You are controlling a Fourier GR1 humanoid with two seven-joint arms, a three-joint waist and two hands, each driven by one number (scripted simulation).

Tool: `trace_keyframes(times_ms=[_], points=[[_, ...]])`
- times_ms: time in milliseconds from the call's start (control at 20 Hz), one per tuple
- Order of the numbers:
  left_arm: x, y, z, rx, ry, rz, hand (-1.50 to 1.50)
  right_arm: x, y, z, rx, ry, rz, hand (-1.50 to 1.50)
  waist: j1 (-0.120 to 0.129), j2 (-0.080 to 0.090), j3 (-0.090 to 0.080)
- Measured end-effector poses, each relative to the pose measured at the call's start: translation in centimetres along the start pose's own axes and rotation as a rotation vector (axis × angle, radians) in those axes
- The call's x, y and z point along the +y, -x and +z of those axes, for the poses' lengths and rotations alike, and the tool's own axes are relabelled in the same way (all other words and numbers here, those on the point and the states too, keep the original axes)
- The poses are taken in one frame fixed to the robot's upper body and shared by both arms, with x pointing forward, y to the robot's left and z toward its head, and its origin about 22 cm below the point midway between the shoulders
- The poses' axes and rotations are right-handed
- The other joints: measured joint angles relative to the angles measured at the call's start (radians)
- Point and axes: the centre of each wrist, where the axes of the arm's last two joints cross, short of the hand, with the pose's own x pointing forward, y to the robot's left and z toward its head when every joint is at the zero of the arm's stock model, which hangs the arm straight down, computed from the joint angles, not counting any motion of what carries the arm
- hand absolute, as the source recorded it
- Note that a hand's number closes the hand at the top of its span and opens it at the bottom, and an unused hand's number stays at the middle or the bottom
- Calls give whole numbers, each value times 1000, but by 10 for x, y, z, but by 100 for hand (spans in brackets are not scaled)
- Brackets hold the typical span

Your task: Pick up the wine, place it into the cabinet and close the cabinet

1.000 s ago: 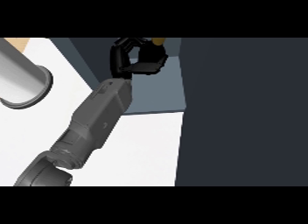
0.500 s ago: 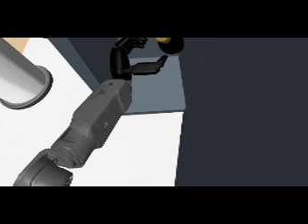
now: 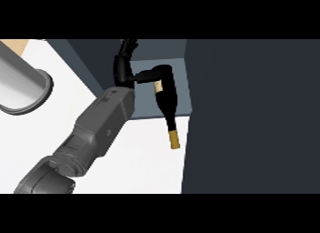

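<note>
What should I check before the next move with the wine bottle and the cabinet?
1. Hold on the bottle: the left hand is open, with only its thumb by the wide end of the bottle. Not ok.
2. Bottle fully inside the cabinet: its neck and tan cap stick out past the front edge, over the white counter. Not ok.
3. Bottle resting on the cabinet floor: cannot tell.
4. Way in is open: the dark door at the right does not cover the opening. Ok.
5. Right hand out of the way: not in view. Cannot tell.

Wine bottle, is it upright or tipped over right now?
Tipped: the bottle slants, its tan-capped neck pointing down-right, out past the cabinet's front edge.
</note>
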Motion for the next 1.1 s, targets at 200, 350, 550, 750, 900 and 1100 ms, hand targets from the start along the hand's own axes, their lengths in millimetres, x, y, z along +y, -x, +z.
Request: trace_keyframes(times_ms=[200, 350, 550, 750, 900, 1100], points=[[2, 3, 2, -3, 3, -44, -150, 1, 1, 0, -2, 0, -9, -150, -2, 2, 0], [6, 8, 5, -4, -4, -68, -150, 1, 0, -2, -7, -10, -2, -150, -7, 5, 0], [7, 12, 8, -9, -16, -61, -150, 1, 0, -3, -13, -18, 1, -150, -8, 6, -1], [7, 12, 8, -31, -20, -39, -150, 0, 0, -4, -14, -15, 2, -150, -9, 7, -1], [8, 13, 9, -40, -10, -27, -150, 0, 1, -2, -13, -18, -2, -150, -9, 6, -1], [8, 14, 10, -53, 26, 2, -150, 2, 2, -1, -10, -21, -11, -150, -9, 6, -1]])
